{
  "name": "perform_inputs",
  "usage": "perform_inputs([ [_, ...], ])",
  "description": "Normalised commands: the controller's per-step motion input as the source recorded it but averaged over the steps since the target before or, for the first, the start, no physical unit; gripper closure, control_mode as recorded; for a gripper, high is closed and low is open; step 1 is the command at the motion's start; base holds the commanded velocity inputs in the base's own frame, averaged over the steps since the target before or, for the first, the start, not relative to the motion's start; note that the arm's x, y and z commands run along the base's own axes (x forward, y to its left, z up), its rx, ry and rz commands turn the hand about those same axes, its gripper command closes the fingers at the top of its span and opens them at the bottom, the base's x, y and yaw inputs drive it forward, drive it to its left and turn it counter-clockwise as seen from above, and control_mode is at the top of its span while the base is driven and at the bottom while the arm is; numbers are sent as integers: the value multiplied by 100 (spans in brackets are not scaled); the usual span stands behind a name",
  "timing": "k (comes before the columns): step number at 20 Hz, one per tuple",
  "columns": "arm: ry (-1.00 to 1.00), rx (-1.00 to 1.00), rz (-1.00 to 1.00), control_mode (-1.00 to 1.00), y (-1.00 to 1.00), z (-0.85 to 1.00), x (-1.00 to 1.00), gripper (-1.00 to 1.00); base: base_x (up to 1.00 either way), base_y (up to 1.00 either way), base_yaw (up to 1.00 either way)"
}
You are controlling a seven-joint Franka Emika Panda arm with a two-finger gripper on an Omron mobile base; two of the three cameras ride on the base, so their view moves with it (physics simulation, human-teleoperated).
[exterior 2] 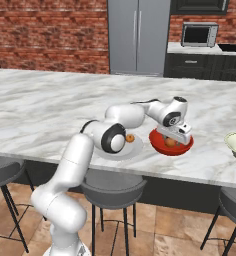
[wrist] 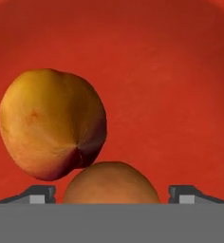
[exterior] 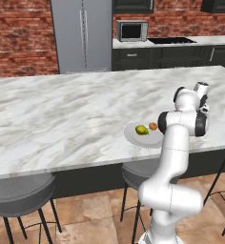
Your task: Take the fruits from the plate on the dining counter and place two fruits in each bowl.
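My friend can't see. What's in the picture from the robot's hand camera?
Two orange fruits lie close together in the red bowl: a big orange-yellow one and another orange one right between the open end effector fingertips.

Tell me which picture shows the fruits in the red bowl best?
The hand view: two orange fruits sit large against the red bowl, only one of them between the open gripper fingertips. The right base view shows them small, partly hidden by the hand. The left base view hides the bowl behind the arm.

Arm extended forward and bent at the elbow; gripper (exterior 2: 176, 142) pointing downward, jaws spread wide, gripping nothing.
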Motion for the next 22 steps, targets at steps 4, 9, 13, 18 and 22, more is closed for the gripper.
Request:
perform_inputs([
  [4, 8, 8, 0, -100, 0, 20, 0, -100, 0, 0, 0],
  [9, 0, 1, 0, -100, 31, 60, -31, -100, 0, 0, 0],
  [13, 0, -3, 0, -100, 66, 24, -53, -100, 0, 0, 0],
  [18, 4, -1, -1, -100, 88, 7, -32, -100, 0, 0, 0],
  [22, 0, -2, -4, -100, 93, -1, -30, -100, 0, 0, 0],
])
